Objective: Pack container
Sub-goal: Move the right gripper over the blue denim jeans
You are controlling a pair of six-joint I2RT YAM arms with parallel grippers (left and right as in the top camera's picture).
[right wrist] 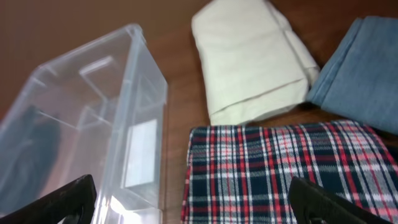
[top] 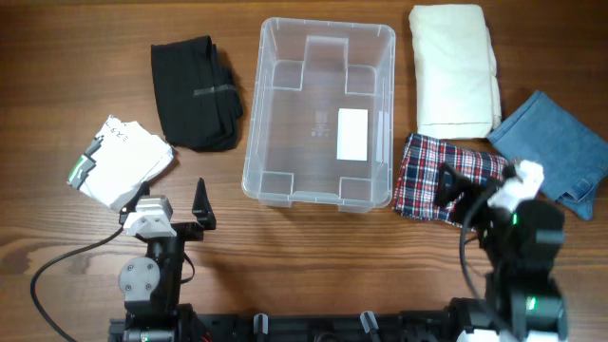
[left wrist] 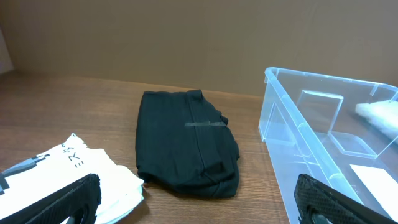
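The clear container (top: 255, 114) stands empty at the table's middle, a white label (top: 352, 133) on its base; it also shows in the left wrist view (left wrist: 292, 118) and right wrist view (right wrist: 140, 87). My left gripper (top: 176, 204) is open and empty near the front, below a white printed garment (top: 123, 160) (left wrist: 74, 171) and a black garment (top: 195, 93) (left wrist: 186, 143). My right gripper (top: 475, 195) is open above the plaid garment (top: 427, 166) (right wrist: 273, 171), to the container's right. A cream garment (top: 454, 68) (right wrist: 249, 56) lies behind the plaid one, and a blue denim garment (top: 556, 147) (right wrist: 364, 71) further right.
The wooden table (top: 76, 57) carries everything. A black cable (top: 57, 266) loops at the front left beside the left arm's base.
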